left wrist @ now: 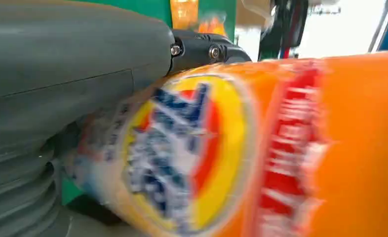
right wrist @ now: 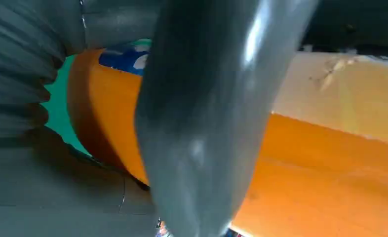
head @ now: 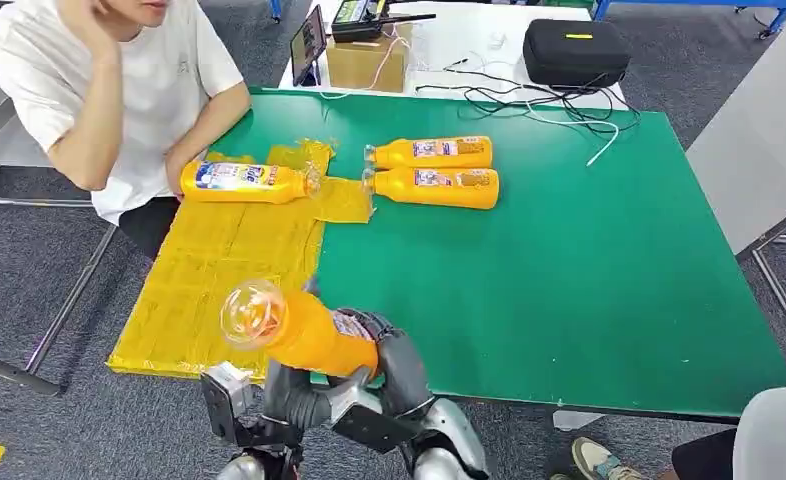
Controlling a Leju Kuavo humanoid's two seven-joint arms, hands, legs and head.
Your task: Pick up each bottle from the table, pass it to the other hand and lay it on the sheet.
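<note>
I have both hands on the bottle (head: 304,335): right hand (head: 394,360) and left hand (head: 289,395) grasping its stiff, likely slick body mid-handover; I'd grip mid-body.

Sheet (head: 214,260): on the table's (head: 569,280) left part.
Sheet's far end: one bottle (head: 244,182) lying.
Right of sheet: two bottles (head: 431,152) (head: 437,187) side by side.
</note>
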